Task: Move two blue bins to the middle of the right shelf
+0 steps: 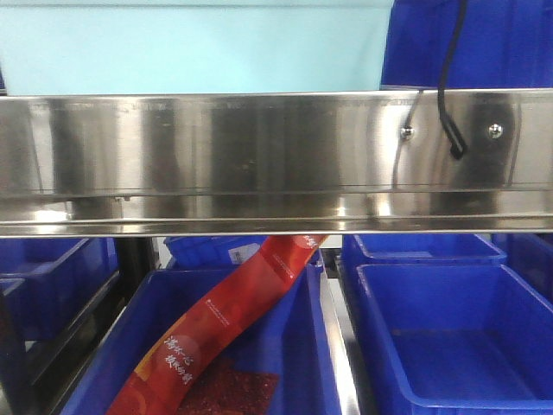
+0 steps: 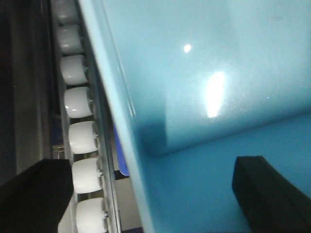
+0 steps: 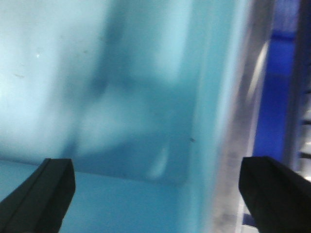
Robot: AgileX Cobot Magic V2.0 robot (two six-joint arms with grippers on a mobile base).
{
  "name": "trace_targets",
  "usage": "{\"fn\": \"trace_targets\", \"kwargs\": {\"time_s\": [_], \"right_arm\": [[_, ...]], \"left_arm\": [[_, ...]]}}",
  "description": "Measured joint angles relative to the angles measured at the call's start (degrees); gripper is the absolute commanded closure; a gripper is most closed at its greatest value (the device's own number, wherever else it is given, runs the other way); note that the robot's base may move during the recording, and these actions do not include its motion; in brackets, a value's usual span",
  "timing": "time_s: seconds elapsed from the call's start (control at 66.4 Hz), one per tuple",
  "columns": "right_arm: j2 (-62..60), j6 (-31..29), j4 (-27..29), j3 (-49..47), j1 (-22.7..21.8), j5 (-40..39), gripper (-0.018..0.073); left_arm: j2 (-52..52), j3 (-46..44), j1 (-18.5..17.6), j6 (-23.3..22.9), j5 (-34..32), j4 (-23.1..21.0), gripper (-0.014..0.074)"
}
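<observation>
Pale bin sits on the level above a steel shelf rail in the front view, its smooth light-blue wall filling the top left, just beside a dark blue bin at the top right. A black cable hangs down over that dark bin and the rail. Only one pale bin can be made out for certain; whether the wrist views show the same one cannot be told. In the left wrist view the left gripper has its dark fingers spread wide, one outside the pale bin's rim over a row of white rollers, the other inside the bin above its glossy floor, so the wall lies between them without either visibly touching it. In the right wrist view the right gripper is likewise spread wide, one finger inside the pale bin and the other over the blurred rim and a steel edge, with dark blue beyond. Below the rail, a red packet leans aslant in a dark blue bin, and another bin stands to its right.
</observation>
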Motion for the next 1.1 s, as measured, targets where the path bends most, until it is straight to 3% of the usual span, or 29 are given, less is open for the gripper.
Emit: {"fn": "trace_targets", "kwargs": {"time_s": [0.09,0.181,0.316,0.407,0.497,0.542,0.768,1.1], "right_arm": [[-2.3,0.0,-1.7,0.0,0.0,0.0,0.0007],[-5.1,0.0,-3.6,0.0,0.0,0.0,0.0078],[-9.3,0.0,-5.5,0.0,0.0,0.0,0.0305],[-12.4,0.0,-7.3,0.0,0.0,0.0,0.0511],[-14.6,0.1,-9.7,-0.1,0.0,0.0,0.0729],[-15.3,0.1,-10.9,0.0,0.0,0.0,0.0721],[-20.5,0.2,-13.8,12.1,0.0,-3.5,0.0721],[-40.5,0.2,-13.8,47.2,0.0,-22.0,0.0721]], "left_arm": [[-2.0,0.0,0.0,0.1,0.0,0.8,0.008],[-5.3,0.0,0.0,0.3,0.2,1.9,0.008],[-12.3,0.0,0.0,0.4,0.1,3.0,0.0127],[-17.0,0.0,0.0,0.4,-1.6,3.7,0.0295],[-21.0,-0.1,0.0,0.4,-3.3,3.9,0.0607],[-22.4,-0.1,0.0,0.4,-3.8,3.9,0.0713],[-28.8,6.8,0.0,0.5,-10.1,5.0,0.0707],[-45.8,39.1,0.0,0.5,-30.8,6.1,0.0707]]}}
